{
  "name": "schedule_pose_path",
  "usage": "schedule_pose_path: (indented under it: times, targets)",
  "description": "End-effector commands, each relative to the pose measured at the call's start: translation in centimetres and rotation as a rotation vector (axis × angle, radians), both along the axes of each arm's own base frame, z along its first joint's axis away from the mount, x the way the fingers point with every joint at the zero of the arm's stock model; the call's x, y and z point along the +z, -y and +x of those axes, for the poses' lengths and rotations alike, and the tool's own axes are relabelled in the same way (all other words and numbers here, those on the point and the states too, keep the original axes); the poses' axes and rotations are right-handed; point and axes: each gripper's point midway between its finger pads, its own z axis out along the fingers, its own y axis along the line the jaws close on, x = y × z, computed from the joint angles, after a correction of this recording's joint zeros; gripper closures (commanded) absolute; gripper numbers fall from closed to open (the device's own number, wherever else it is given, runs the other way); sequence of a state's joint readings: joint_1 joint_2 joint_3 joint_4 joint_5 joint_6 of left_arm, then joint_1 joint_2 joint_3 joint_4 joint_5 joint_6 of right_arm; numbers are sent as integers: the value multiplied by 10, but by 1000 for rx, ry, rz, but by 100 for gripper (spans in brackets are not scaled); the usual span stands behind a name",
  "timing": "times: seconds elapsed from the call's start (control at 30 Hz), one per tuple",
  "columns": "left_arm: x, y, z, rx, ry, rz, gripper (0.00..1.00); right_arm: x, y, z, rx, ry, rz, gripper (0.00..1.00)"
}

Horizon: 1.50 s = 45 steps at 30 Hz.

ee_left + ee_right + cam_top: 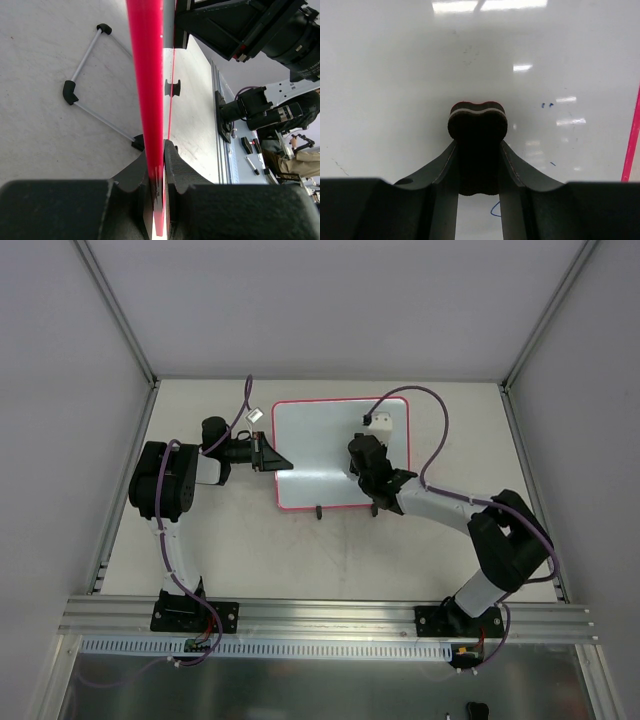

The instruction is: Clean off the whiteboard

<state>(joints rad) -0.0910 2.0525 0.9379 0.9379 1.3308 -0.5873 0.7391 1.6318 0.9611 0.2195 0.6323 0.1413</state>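
The whiteboard (318, 452), glossy white with a thin pink-red frame, stands propped at a tilt at the table's middle. My left gripper (275, 462) is shut on its left edge; in the left wrist view the red frame (146, 90) runs edge-on between the fingers (176, 167). My right gripper (362, 462) is over the board and shut on the small bone-shaped red and black eraser (478, 145), held against the white surface (395, 75). Small blue marks (546, 105) remain right of the eraser, and a blue curve (494, 210) shows between the fingers.
Two black feet (318, 511) stick out from the board's near edge. A thin wire stand with black corner pieces (70, 92) holds the board up from behind. A small white box (377, 421) sits on the right arm's cable over the board.
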Motion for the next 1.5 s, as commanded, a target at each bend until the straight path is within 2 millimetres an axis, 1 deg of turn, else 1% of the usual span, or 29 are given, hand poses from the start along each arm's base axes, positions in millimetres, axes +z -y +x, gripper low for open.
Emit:
schedule_pose_path:
  times: [0.0, 0.03, 0.07, 0.1, 0.13, 0.17, 0.23, 0.33, 0.4, 0.53, 0.6, 0.63, 0.73, 0.77, 0.83, 0.87, 0.97, 1.0, 1.03, 1.07, 1.1, 1.13, 1.2, 1.23, 1.3, 1.33, 1.37, 1.43, 1.47]
  targets:
    - [-10, 10, 3, 18, 100, 35, 100, -25, 46, -2, -126, -51, 52, 100]
    - [-11, 10, 3, 18, 100, 35, 100, -29, 58, -2, -153, -62, 60, 100]
    - [-11, 10, 3, 19, 100, 36, 100, -40, 68, -9, -167, -86, 52, 100]
    - [-11, 10, 3, 17, 102, 36, 100, -44, 75, -12, -181, -93, 56, 100]
    - [-10, 10, 3, 18, 105, 35, 100, -43, 84, -13, -210, -88, 70, 100]
    - [-10, 10, 3, 17, 105, 36, 100, -50, 92, -19, -223, -101, 57, 100]
    - [-10, 10, 3, 19, 103, 36, 100, -52, 104, -22, -260, -101, 65, 100]
    - [-10, 10, 3, 19, 102, 36, 100, -61, 120, -29, -301, -115, 69, 100]
    - [-10, 9, 3, 20, 105, 36, 100, -63, 128, -34, -327, -112, 72, 100]
    - [-10, 10, 2, 17, 105, 36, 100, -62, 136, -37, -345, -107, 74, 100]
    - [-11, 10, 2, 17, 102, 36, 100, -60, 132, -35, -332, -106, 77, 100]
    - [-11, 10, 2, 17, 102, 36, 100, -55, 130, -30, -328, -96, 84, 100]
    - [-11, 9, 2, 19, 103, 36, 100, -49, 122, -20, -308, -91, 85, 100]
    - [-10, 10, 1, 17, 103, 36, 100, -40, 116, -12, -297, -77, 99, 100]
    - [-10, 10, 2, 19, 103, 37, 100, -37, 110, -4, -285, -76, 95, 100]
    - [-10, 10, 2, 19, 106, 36, 100, -27, 104, 5, -271, -61, 112, 100]
    - [-11, 10, 2, 19, 105, 37, 100, -22, 94, 16, -249, -64, 113, 100]
    - [-10, 10, 2, 17, 105, 36, 100, -13, 89, 23, -239, -52, 127, 100]
    - [-11, 10, 2, 16, 103, 36, 100, -11, 87, 26, -234, -51, 128, 100]
    - [-11, 10, 2, 16, 103, 36, 100, -13, 82, 28, -221, -63, 125, 100]
    - [-10, 10, 2, 16, 108, 36, 100, -12, 79, 30, -213, -62, 127, 100]
    - [-10, 10, 2, 16, 109, 36, 100, -5, 72, 34, -199, -51, 136, 100]
    - [-11, 11, 2, 14, 106, 36, 100, -5, 64, 36, -179, -55, 120, 100]
    - [-11, 10, 2, 14, 105, 36, 100, 1, 56, 38, -162, -45, 123, 100]
    - [-11, 11, 2, 14, 105, 36, 100, 1, 47, 39, -141, -48, 109, 100]
    - [-11, 11, 1, 13, 105, 35, 100, 2, 39, 38, -125, -49, 107, 100]
    - [-11, 11, 1, 13, 105, 35, 100, 7, 33, 40, -116, -42, 110, 100]
    - [-10, 10, 1, 13, 108, 35, 100, 4, 18, 38, -81, -51, 107, 100]
    - [-10, 10, 1, 13, 108, 35, 100, 9, 10, 40, -63, -43, 116, 100]
